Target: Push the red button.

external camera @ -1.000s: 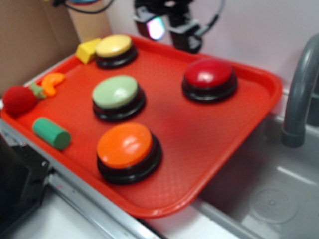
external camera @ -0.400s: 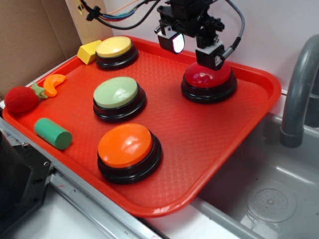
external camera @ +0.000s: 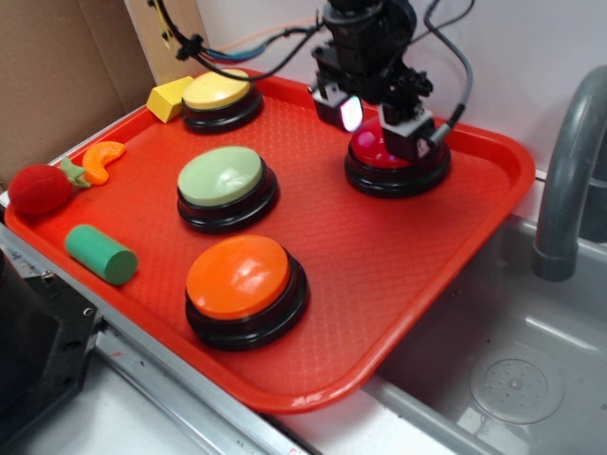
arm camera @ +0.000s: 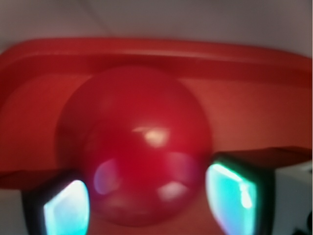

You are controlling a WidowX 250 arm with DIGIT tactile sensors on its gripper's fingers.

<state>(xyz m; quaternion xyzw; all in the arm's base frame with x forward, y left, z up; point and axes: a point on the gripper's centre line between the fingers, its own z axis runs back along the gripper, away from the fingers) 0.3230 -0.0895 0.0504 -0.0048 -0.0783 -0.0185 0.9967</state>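
Red button (external camera: 379, 150) on the tray (external camera: 493, 180) half hidden under the gripper (external camera: 377, 121), wrist view blurred, fingers (arm camera: 66, 208) spread wide astride the dome, gripping nothing, contact unclear

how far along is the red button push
Done: the gripper is lined up directly over the red button on the tray, fingers straddling the dome in the wrist view. In hand: lowering onto it. Left: whether it is actually pressed can't be told.
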